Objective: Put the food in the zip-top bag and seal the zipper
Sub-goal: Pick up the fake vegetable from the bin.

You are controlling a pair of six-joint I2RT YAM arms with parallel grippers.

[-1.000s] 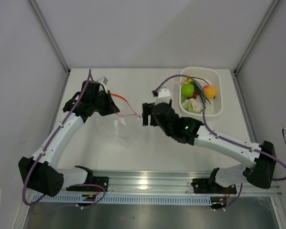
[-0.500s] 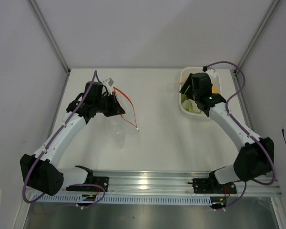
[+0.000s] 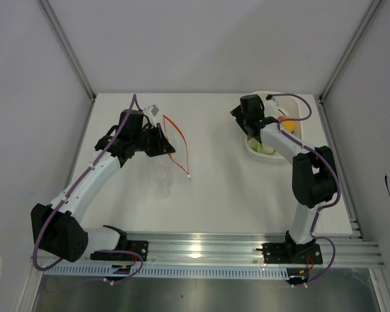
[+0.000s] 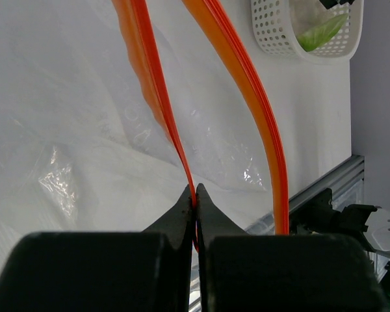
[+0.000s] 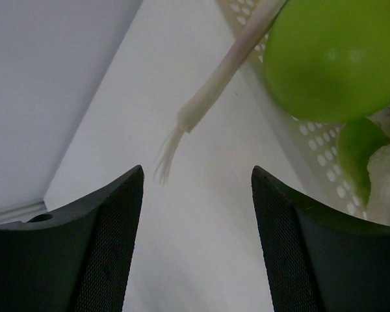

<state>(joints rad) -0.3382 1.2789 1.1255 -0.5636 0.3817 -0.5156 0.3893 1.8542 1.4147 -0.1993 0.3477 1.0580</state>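
Note:
The clear zip-top bag (image 3: 164, 170) lies at the table's left-middle, its red-orange zipper (image 3: 179, 146) lifted and gaping in two strips (image 4: 247, 78). My left gripper (image 3: 158, 140) is shut on one zipper strip (image 4: 146, 71), pinched at the fingertips (image 4: 195, 195). My right gripper (image 3: 244, 118) is open and empty at the left edge of the white basket (image 3: 259, 156). In the right wrist view, the open gripper (image 5: 196, 179) is beside the green apple (image 5: 338, 58) and a pale-ended green stalk (image 5: 214, 84) poking out. The orange-yellow fruit (image 3: 288, 123) and pale leafy piece (image 3: 263, 148) lie in the basket.
The perforated basket wall (image 5: 312, 130) is right of my right gripper. The basket also shows far off in the left wrist view (image 4: 273, 32). Grey walls enclose the table on three sides; the aluminium rail runs along the near edge (image 3: 201, 250).
My right arm has swung from the bag's mouth at the table's middle back to the basket. My left gripper kept its hold, and the zipper loop has shifted slightly right.

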